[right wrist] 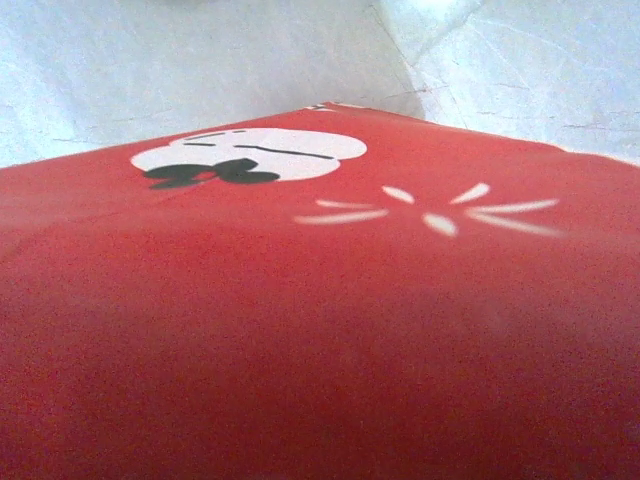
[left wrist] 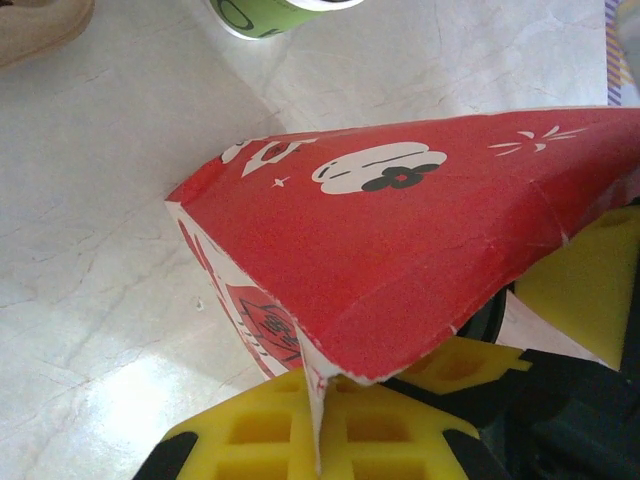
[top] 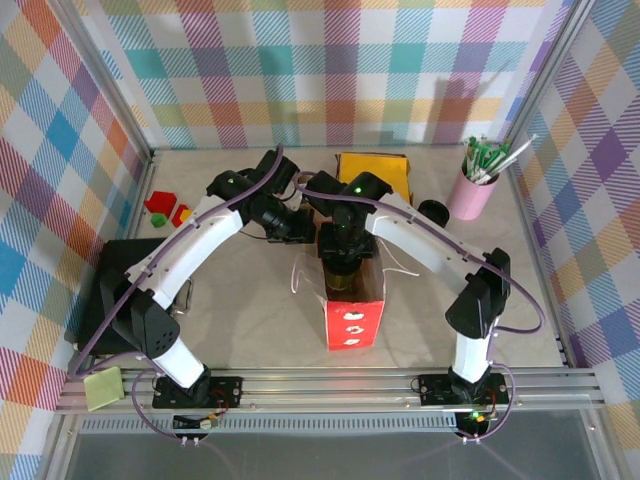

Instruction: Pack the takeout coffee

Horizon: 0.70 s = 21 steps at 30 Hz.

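left claw [left wrist: 318, 432] pinched tight on red paper bag [left wrist: 400, 260] rim. right claw [top: 343, 248] over bag mouth, part open, likely gripping something; what: cannot tell. green paper cup [left wrist: 265, 14], likely your coffee, on tabletop [left wrist: 100, 200] beside bag; packing not yet done.

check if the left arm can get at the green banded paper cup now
Probably not: the left gripper is shut on the red paper bag, so it must let go first. The green paper cup stands beyond it.
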{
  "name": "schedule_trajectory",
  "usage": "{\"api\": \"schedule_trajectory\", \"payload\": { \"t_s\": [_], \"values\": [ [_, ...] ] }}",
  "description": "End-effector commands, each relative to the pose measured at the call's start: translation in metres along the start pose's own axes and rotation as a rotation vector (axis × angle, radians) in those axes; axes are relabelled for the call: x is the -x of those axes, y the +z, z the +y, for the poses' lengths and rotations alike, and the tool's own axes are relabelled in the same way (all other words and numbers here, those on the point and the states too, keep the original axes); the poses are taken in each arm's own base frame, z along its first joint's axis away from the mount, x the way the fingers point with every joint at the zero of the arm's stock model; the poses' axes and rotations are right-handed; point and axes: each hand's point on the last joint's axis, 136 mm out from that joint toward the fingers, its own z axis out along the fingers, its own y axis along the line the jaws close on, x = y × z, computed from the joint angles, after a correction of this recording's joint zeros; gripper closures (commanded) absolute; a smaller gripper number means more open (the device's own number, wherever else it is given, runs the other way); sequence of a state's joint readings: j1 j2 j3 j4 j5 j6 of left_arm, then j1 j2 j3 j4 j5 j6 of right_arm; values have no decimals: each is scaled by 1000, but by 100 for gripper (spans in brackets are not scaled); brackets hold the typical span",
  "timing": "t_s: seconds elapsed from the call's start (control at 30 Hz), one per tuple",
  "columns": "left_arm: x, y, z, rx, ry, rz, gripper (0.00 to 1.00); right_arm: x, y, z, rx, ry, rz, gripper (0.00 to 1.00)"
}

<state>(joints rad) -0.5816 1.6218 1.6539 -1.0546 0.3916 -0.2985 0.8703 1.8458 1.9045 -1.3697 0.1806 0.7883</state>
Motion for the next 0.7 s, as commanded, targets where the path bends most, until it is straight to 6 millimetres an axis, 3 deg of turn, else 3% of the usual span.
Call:
{"api": "schedule_trajectory", "payload": {
  "t_s": [0.0, 0.67],
  "values": [
    [0, 2, 5, -4, -10, 2, 100, -3, 3, -4, -31, 7, 32, 46],
    [0, 8, 8, -20, -23, 12, 100, 14, 32, -2, -30, 15, 24, 46]
  ]
}}
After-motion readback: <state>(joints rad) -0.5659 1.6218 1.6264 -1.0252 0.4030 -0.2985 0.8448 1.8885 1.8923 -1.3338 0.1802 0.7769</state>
